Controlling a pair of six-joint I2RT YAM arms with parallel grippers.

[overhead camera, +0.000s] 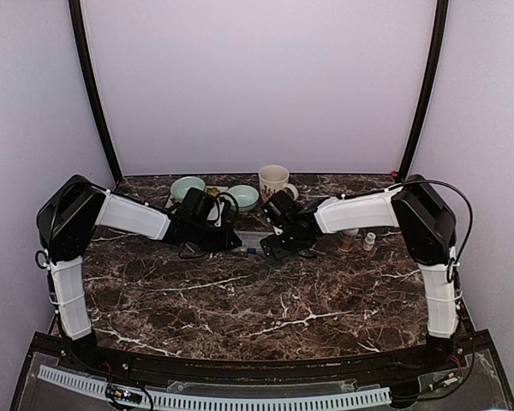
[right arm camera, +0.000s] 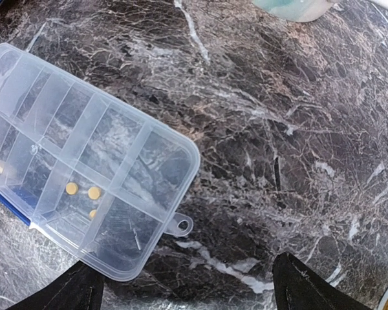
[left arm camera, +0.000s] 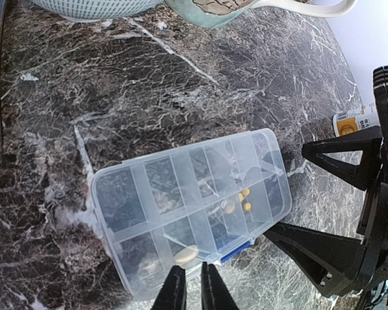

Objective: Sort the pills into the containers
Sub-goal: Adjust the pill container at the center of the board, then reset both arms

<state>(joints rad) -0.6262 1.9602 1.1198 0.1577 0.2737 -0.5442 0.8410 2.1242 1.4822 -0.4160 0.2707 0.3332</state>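
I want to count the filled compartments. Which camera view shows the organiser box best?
Left wrist: the whole organiser box is in frame, with every compartment visible from above. The right wrist view cuts part of it off at the image's left edge. The top external view shows only a small pale sliver of it.

- Table [left arm camera: 116,97]: dark brown marble, white veining.
- Organiser box [left arm camera: 149,187]: clear; edge strip [right arm camera: 11,208] blue.
- Pills [right arm camera: 94,192]: yellow.
- Bowl [overhead camera: 187,187]: pale green.
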